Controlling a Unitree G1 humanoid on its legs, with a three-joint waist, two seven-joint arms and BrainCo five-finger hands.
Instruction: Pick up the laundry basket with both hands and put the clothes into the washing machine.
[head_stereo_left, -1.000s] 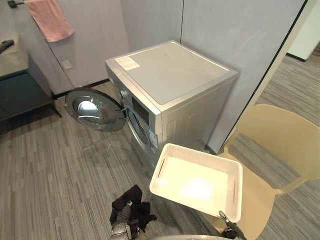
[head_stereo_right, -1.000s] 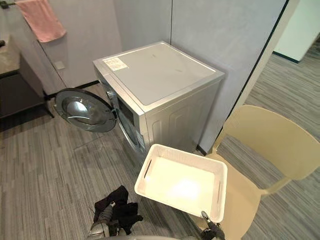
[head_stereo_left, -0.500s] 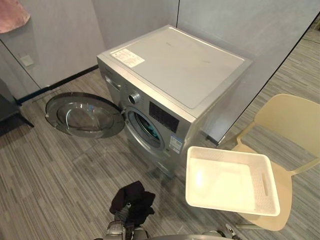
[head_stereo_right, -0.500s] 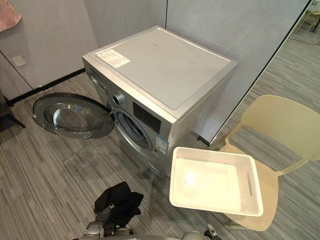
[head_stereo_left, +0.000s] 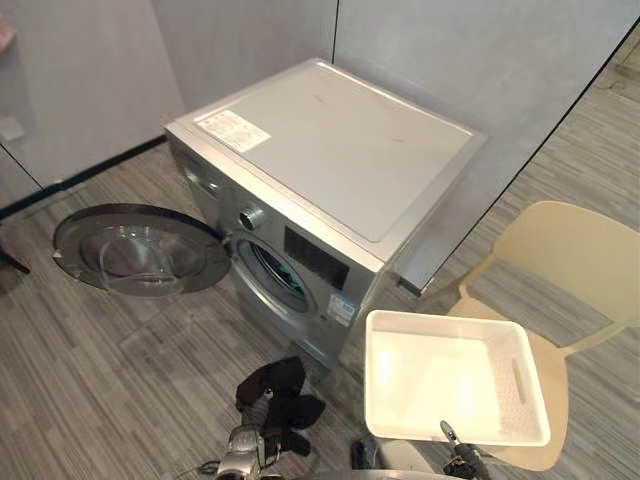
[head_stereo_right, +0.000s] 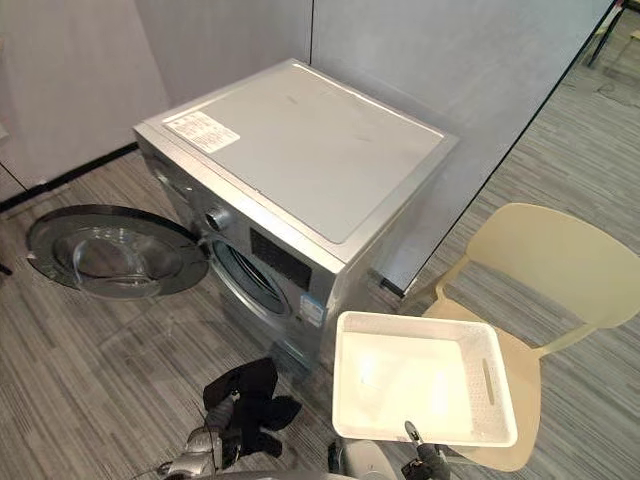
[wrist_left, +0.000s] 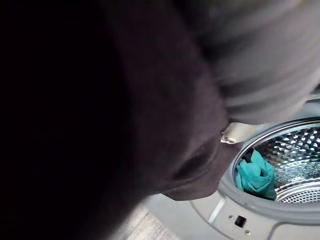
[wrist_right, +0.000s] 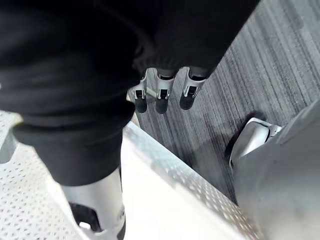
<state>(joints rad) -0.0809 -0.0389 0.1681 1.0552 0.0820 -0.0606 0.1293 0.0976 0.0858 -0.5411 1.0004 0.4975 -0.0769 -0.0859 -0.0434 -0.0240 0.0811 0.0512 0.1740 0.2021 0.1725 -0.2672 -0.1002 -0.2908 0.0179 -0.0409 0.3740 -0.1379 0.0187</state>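
Carrying a black garment (head_stereo_left: 275, 392), probably to feed the drum (wrist_left: 295, 150), the left hand (head_stereo_left: 244, 462) was wrapped in cloth; its grip was closed. The right hand (wrist_right: 163, 92), straight and loose, hovered over the near rim of the basket (head_stereo_left: 440, 375) on the chair (head_stereo_left: 560, 260). Teal cloth (wrist_left: 256, 175) lay inside the washing machine (head_stereo_left: 340, 150).

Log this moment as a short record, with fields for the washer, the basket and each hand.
washing machine: door open, swung aside
drum: teal garment inside
laundry basket: white, empty, on the beige chair
left hand: carries a black garment before the machine
right hand: open, at the basket's near rim
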